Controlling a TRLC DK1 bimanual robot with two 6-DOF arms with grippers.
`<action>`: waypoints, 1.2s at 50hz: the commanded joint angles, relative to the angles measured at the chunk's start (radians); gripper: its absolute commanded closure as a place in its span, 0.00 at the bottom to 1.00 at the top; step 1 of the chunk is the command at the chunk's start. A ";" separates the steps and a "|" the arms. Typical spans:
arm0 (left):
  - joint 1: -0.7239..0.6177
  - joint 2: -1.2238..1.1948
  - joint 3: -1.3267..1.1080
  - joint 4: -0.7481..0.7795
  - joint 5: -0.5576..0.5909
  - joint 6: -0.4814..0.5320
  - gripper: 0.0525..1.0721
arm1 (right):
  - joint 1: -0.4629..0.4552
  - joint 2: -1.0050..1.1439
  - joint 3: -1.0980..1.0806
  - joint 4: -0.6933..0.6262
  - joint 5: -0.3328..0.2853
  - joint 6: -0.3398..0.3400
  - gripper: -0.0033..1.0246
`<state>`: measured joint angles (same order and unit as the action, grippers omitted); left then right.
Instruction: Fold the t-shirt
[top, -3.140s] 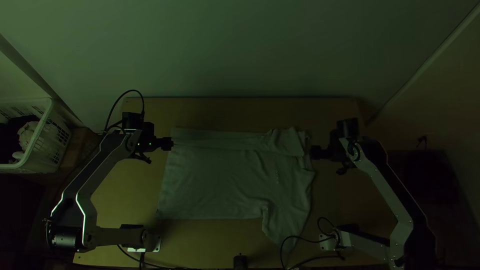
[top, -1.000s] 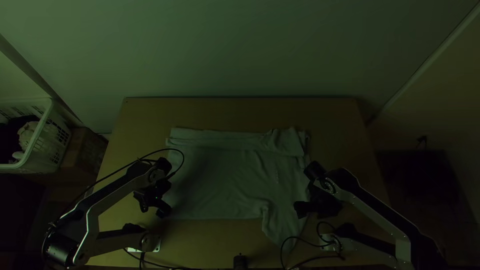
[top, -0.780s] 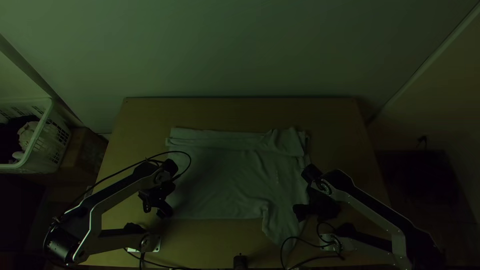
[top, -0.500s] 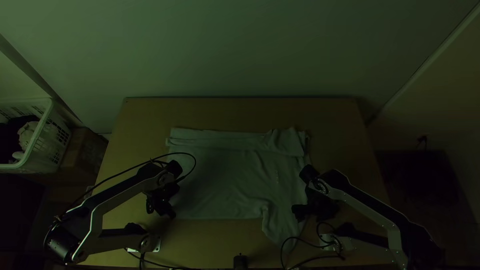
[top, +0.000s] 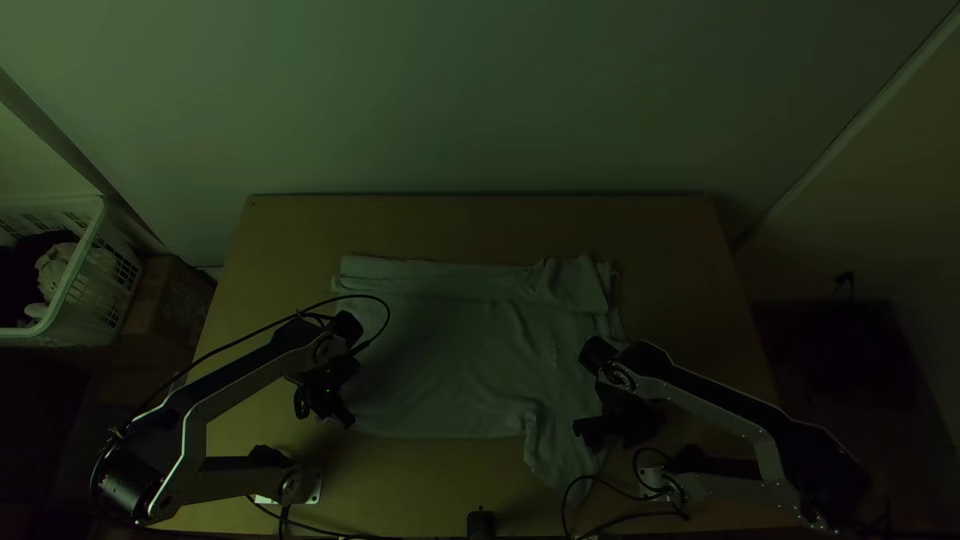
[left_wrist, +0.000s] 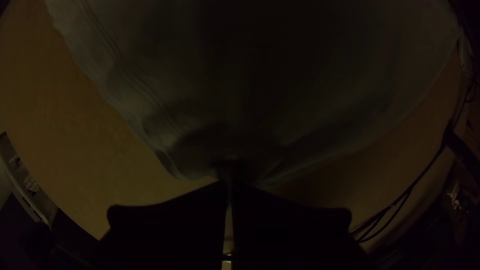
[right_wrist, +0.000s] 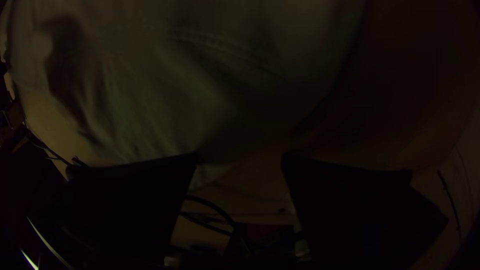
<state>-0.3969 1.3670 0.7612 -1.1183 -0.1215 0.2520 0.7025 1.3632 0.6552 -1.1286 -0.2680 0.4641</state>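
1. The light wooden table (top: 480, 222) is spreading beneath both arms.
2. The t-shirt (top: 450, 350) is lying across the middle of the table. Its far side is forming a long strip folded over toward the body, with loose cloth bunching at the right end. The body is lying mostly flat with soft wrinkles, and one sleeve (top: 560, 455) is pointing toward the near edge.
3. The left arm (top: 238, 397) is reaching in from the lower left and the right arm (top: 715, 398) from the lower right.
4. The white basket (top: 78, 300) is standing beyond the table's left side, holding pale and dark cloth.
5. A brown box (top: 172, 305) is sitting between the basket and the table.
6. The right gripper (top: 580, 431) is hovering over the sleeve side; in its wrist view its fingers (right_wrist: 135, 200) are standing well apart, with nothing held between them.
7. The left gripper (top: 349, 421) is holding the t-shirt at its near left corner; in its wrist view its fingers (left_wrist: 180, 215) are closing on the cloth, and the hem is converging at their tips.
8. Black cables (top: 566, 500) are curving near the right arm's base.
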 joint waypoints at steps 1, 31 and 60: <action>0.010 0.024 0.012 0.040 -0.007 0.026 0.97 | 0.043 0.010 0.006 0.053 0.044 0.011 0.63; 0.063 0.010 0.047 0.055 0.019 0.027 0.97 | 0.040 -0.170 0.084 0.041 0.095 0.038 0.97; 0.283 -0.002 0.187 0.054 0.039 0.176 0.97 | -0.182 -0.182 0.164 -0.016 0.144 -0.099 0.97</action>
<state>-0.1326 1.3697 0.9058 -1.0554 -0.0879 0.3943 0.5461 1.1835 0.7692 -1.1278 -0.1417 0.3908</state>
